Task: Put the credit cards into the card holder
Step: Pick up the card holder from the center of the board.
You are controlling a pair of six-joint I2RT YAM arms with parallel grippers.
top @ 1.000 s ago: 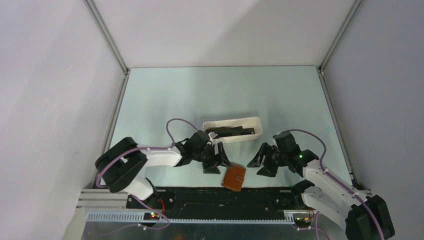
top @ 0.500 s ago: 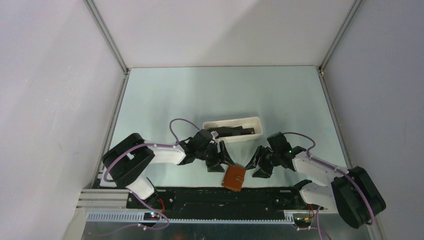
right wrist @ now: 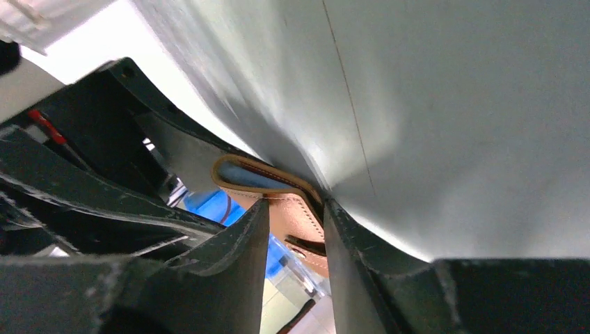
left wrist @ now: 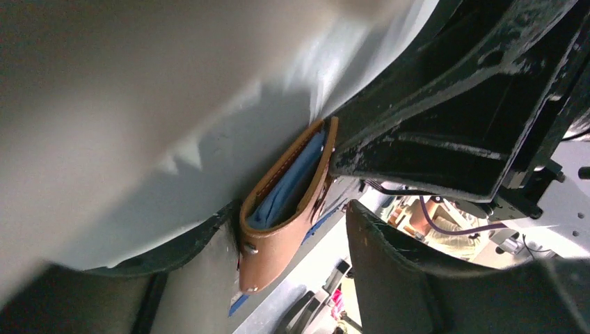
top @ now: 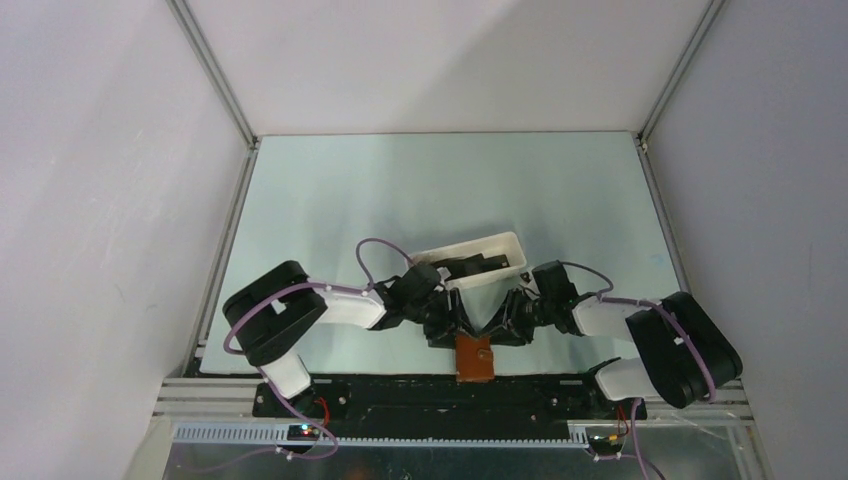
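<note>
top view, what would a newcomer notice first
The left gripper and right gripper crowd in on a small brown wallet at the near edge of the table, forming a V above it. Just behind them sits a white tray with dark cards inside.

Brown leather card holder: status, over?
Left gripper open at edge of brown leather card holder. Right gripper astride its flap, grip unconfirmed. Holder ajar, blue lining showing. Black cards in white oblong tray.
</note>
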